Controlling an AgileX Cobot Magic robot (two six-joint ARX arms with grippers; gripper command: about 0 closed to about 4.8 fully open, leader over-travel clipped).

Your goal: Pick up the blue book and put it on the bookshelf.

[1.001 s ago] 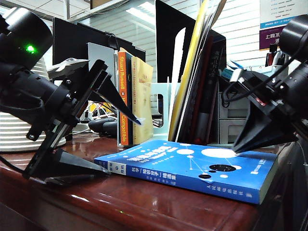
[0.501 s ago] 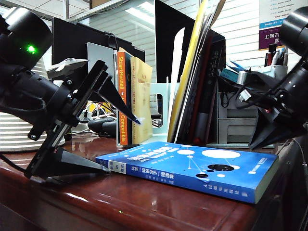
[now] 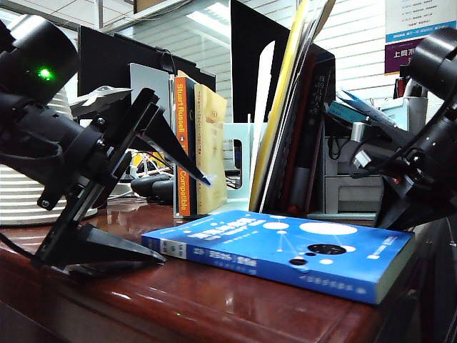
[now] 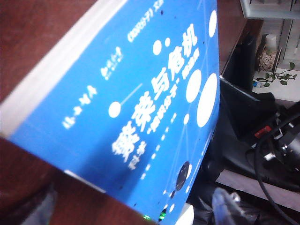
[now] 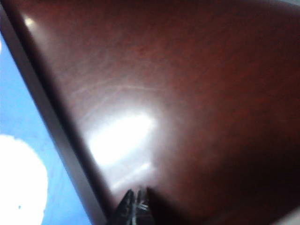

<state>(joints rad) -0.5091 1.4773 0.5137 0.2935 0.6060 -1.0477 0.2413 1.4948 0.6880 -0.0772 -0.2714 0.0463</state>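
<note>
The blue book (image 3: 285, 250) lies flat on the dark red table (image 3: 178, 307), cover up, with white circles and black blobs. My left gripper (image 3: 186, 220) stands wide open at the book's left end. Its lower finger rests on the table and its upper finger points over the book's corner. In the left wrist view the book (image 4: 140, 103) fills the picture beyond my left gripper (image 4: 124, 211). My right gripper (image 3: 391, 214) is low at the book's right edge, shut and empty. Its wrist view shows the right gripper (image 5: 136, 201) over bare table beside the book (image 5: 18, 117). The pale bookshelf (image 3: 239, 153) stands behind.
An orange-spined book (image 3: 183, 143) and a yellow-tan book (image 3: 211, 143) stand upright in the rack. Tall leaning books and a black panel (image 3: 250, 64) rise beside them. A grey drawer organizer (image 3: 346, 182) is at the back right, and a white ribbed object (image 3: 21, 193) at the far left.
My right gripper has come off the book's cover and swung right and down to the book's right edge. The book has turned slightly. The left gripper has stayed put.
</note>
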